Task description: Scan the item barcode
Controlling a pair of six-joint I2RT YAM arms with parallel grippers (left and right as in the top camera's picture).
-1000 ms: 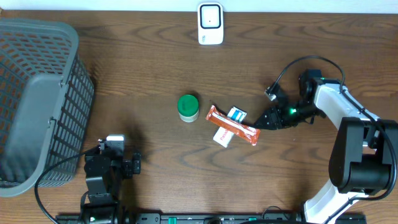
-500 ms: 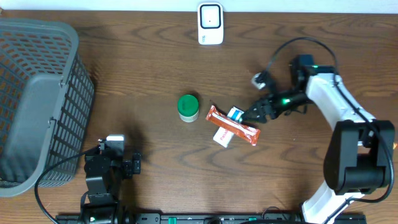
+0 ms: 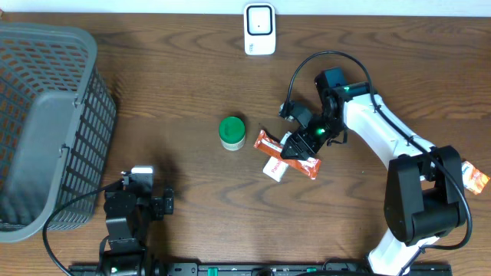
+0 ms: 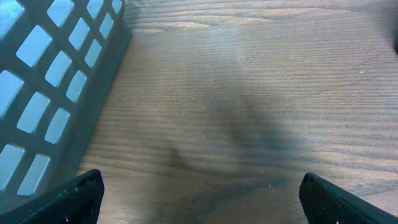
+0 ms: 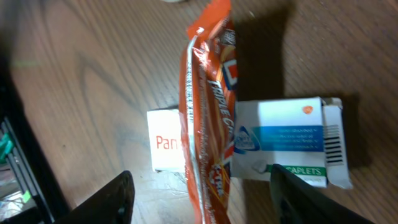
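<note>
An orange snack wrapper (image 3: 285, 153) lies across a white box at mid-table. In the right wrist view the wrapper (image 5: 208, 112) runs top to bottom. The box's blue and green label (image 5: 283, 140) lies to its right, with a barcode (image 5: 333, 143) on its end. The box's other end, with red print (image 5: 165, 149), lies to its left. My right gripper (image 5: 208, 205) is open just above the pile, its fingers on either side of the wrapper's lower end and holding nothing. A white scanner (image 3: 259, 29) stands at the far edge. My left gripper (image 4: 205, 202) is open over bare wood.
A green-lidded jar (image 3: 232, 132) stands left of the pile. A grey mesh basket (image 3: 46, 130) fills the left side, and its wall (image 4: 56, 93) is close to my left gripper. Another orange packet (image 3: 476, 180) lies at the right edge.
My right gripper has swung left from beside the pile to right over the orange wrapper. The left arm and the items have not moved.
</note>
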